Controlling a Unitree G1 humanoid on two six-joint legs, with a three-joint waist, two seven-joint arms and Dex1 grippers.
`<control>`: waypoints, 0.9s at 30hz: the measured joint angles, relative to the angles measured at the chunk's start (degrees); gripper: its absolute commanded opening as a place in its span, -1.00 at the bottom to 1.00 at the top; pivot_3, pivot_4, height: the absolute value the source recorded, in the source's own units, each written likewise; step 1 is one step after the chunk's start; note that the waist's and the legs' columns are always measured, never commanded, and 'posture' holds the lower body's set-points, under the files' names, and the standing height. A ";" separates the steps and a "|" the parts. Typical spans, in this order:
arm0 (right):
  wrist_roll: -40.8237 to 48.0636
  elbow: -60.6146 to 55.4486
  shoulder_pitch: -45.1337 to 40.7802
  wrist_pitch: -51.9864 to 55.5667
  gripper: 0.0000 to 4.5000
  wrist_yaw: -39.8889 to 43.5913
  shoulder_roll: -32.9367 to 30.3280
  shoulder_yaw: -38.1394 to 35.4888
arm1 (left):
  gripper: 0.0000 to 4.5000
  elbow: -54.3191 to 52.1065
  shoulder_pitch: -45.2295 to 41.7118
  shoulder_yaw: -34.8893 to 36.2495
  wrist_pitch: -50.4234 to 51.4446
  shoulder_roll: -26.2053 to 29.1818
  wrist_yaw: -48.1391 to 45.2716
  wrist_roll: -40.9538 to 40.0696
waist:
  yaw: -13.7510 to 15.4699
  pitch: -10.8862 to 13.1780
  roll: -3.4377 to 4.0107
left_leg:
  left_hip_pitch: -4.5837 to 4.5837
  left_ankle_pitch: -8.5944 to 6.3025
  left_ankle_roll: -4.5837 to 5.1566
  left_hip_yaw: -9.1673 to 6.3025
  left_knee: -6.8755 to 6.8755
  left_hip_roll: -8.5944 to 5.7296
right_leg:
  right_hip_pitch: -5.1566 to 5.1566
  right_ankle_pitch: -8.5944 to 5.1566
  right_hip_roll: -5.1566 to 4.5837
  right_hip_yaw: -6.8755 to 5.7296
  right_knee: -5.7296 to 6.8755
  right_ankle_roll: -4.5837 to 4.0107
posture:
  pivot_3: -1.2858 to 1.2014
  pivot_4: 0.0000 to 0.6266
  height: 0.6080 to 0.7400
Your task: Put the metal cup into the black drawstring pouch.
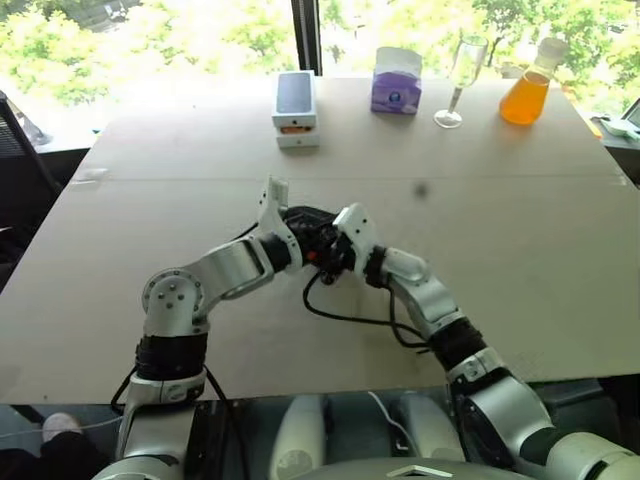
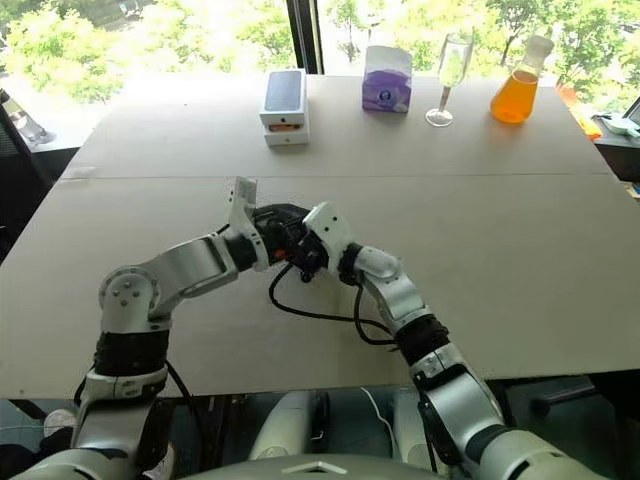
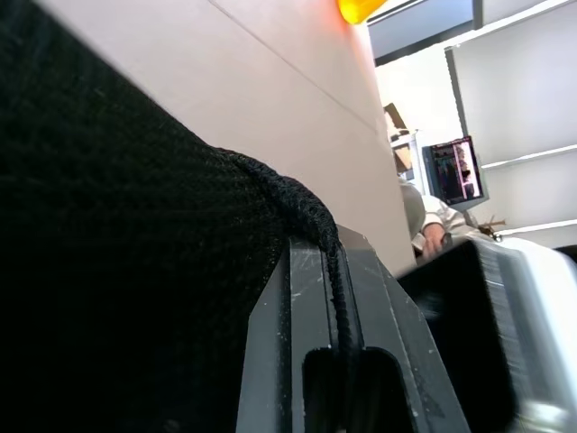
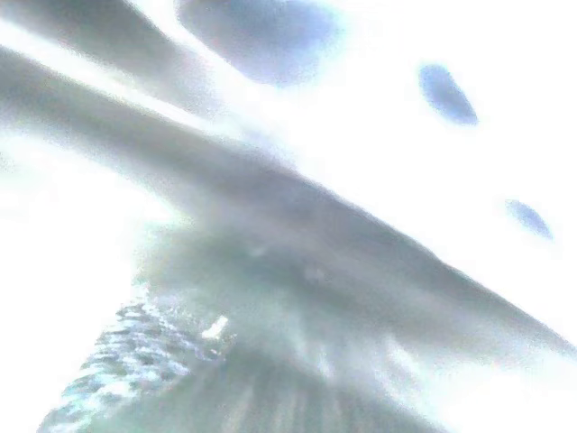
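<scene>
Left claw [image 1: 300,225] holding black drawstring pouch [image 3: 117,271]

Pale table [image 1: 520,260] by bright windows [image 1: 180,30] — green trees outside.

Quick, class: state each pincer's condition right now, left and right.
Left pincer: shut on the black drawstring pouch.
Right pincer: cannot be told.

Black drawstring pouch [image 3: 117,271]: coarse woven cloth, matt, with braided cord [image 3: 306,216] along edge. Left end effector [image 3: 338,361] finger: matt dark plastic, lightly scuffed. Surface [image 1: 520,260]: smooth, matt, pale beige board, seam noted across. Stemmed glass [image 1: 462,80]: clear, glossy. Flask [image 1: 527,90]: clear glass, orange liquid inside. Box [image 1: 296,108]: glossy printed card.
</scene>
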 measured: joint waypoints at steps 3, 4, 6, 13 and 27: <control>1.03 -7.30 1.63 5.51 0.67 2.05 -3.54 0.09 | -1.00 1.32 -0.20 0.23 -0.05 0.03 -4.09 2.72 | -0.05 0.00 0.01 | 0.02 0.00 0.00 0.00 -0.01 0.02 | 0.00 0.00 0.00 0.01 0.01 0.00 | 0.03 -0.52 1.00; 1.11 -10.46 1.91 7.69 0.67 2.33 -5.32 0.07 | -1.00 2.73 -0.81 0.67 -0.16 -0.01 -5.44 3.72 | -0.05 0.01 0.01 | 0.03 0.00 0.00 0.01 -0.01 0.02 | 0.00 0.00 0.00 0.01 0.02 0.00 | 0.03 -0.52 1.00; 1.07 -14.27 1.89 10.07 0.78 2.16 -7.40 -0.39 | -1.00 4.79 -1.89 1.33 -0.45 -0.15 -6.99 5.28 | -0.11 0.00 0.01 | 0.05 0.00 0.01 0.03 -0.01 0.02 | 0.01 0.00 0.01 0.03 0.01 0.00 | 0.03 -0.52 1.00; -2.36 -18.53 1.33 14.52 0.99 -0.17 -10.74 0.20 | -1.00 10.33 -5.88 1.68 -0.52 -1.30 -10.95 10.05 | -0.17 0.00 0.01 | 0.03 -0.01 0.01 0.04 -0.01 0.01 | 0.00 -0.01 0.03 0.05 0.00 0.01 | 0.03 -0.52 1.00; 0.00 -30.35 8.04 25.16 0.20 -4.69 -13.98 -4.35 | -1.00 11.46 -7.61 4.95 0.03 -2.68 -17.28 20.97 | -0.04 0.01 0.00 | -0.02 -0.01 0.02 0.02 -0.05 0.02 | -0.01 -0.01 0.01 0.03 -0.07 0.01 | 0.03 -0.52 1.00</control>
